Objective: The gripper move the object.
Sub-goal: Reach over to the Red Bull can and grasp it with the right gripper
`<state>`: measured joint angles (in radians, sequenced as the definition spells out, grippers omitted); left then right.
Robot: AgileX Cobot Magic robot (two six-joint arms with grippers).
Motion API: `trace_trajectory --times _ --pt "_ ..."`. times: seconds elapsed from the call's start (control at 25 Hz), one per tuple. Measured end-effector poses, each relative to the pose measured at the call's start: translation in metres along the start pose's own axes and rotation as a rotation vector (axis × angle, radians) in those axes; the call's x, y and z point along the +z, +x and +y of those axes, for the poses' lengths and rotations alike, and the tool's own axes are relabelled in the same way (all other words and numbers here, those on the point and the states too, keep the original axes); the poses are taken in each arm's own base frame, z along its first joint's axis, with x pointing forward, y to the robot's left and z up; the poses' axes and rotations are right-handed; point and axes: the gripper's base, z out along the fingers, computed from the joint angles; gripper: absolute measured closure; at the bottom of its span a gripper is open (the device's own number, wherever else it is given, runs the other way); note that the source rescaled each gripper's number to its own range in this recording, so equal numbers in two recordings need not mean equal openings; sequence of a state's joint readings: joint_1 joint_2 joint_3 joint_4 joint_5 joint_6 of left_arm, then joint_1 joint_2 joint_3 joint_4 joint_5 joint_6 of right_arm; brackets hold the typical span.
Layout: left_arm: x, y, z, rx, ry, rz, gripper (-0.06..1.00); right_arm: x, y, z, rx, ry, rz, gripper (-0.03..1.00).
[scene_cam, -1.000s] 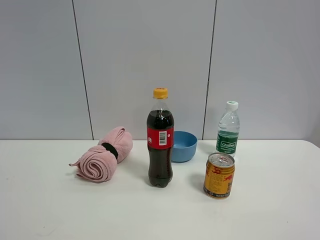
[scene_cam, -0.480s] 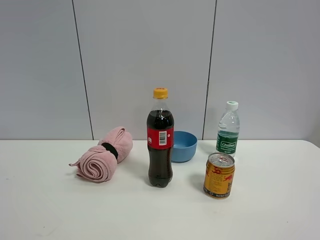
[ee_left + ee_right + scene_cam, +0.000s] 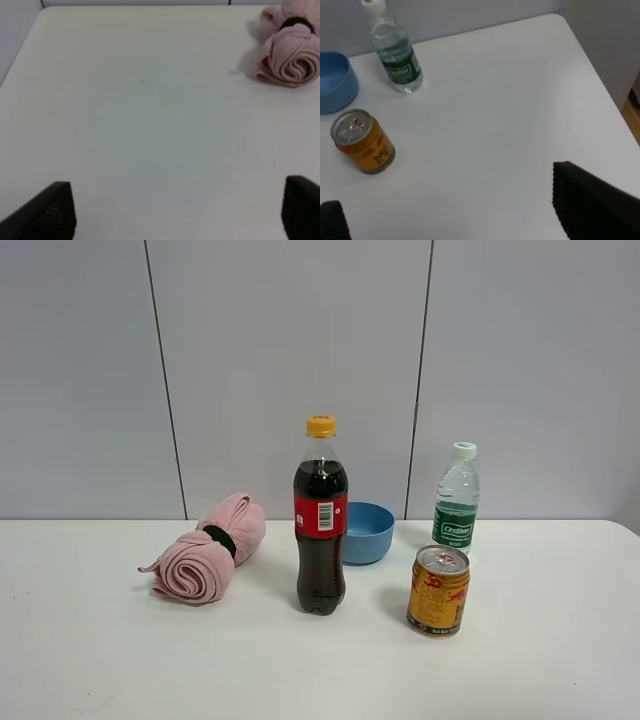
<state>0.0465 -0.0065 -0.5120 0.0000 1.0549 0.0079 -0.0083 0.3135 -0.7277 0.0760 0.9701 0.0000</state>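
The gold-yellow can (image 3: 438, 592) with red markings stands upright on the white table (image 3: 120, 660), right of centre, in front of the water bottle. Neither gripper shows in the exterior high view. In the right wrist view the can (image 3: 362, 142) stands apart from my right gripper (image 3: 444, 184), whose black fingers (image 3: 590, 200) are spread wide and hold nothing. My left gripper (image 3: 176, 182) is also open and empty over bare table, with its fingers (image 3: 47, 215) at the frame's corners, far from the can.
A dark cola bottle (image 3: 320, 520) stands at the centre, with a blue bowl (image 3: 368, 532) behind it. A clear green-labelled water bottle (image 3: 456, 500) stands behind the can. A rolled pink towel (image 3: 205, 550) lies at the left. The table's right edge (image 3: 600, 75) is near.
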Motion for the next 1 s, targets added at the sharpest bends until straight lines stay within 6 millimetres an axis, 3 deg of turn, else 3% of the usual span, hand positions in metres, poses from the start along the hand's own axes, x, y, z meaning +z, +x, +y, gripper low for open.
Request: trace_trajectory --times 0.36,0.44,0.56,0.64,0.8,1.0 --pt "0.0 0.0 0.0 0.0 0.0 0.0 -0.06 0.059 -0.03 0.011 0.029 -0.131 0.098 0.47" --pt "0.0 0.0 0.0 0.0 0.0 0.0 -0.06 0.075 -0.035 0.017 -0.058 -0.19 0.132 0.36" --pt "0.0 0.0 0.0 0.0 0.0 0.0 -0.06 0.101 -0.045 0.033 -0.175 -0.281 0.198 0.1" --pt "0.0 0.0 0.0 0.0 0.0 0.0 -0.06 0.12 -0.055 0.048 -0.237 -0.33 0.226 0.01" --pt "0.0 0.0 0.0 0.0 0.0 0.0 -0.06 0.164 -0.071 0.076 -0.271 -0.339 0.3 -0.03" --pt "0.0 0.0 0.0 0.0 0.0 0.0 -0.06 0.224 -0.075 0.098 -0.306 -0.26 0.434 -0.03"
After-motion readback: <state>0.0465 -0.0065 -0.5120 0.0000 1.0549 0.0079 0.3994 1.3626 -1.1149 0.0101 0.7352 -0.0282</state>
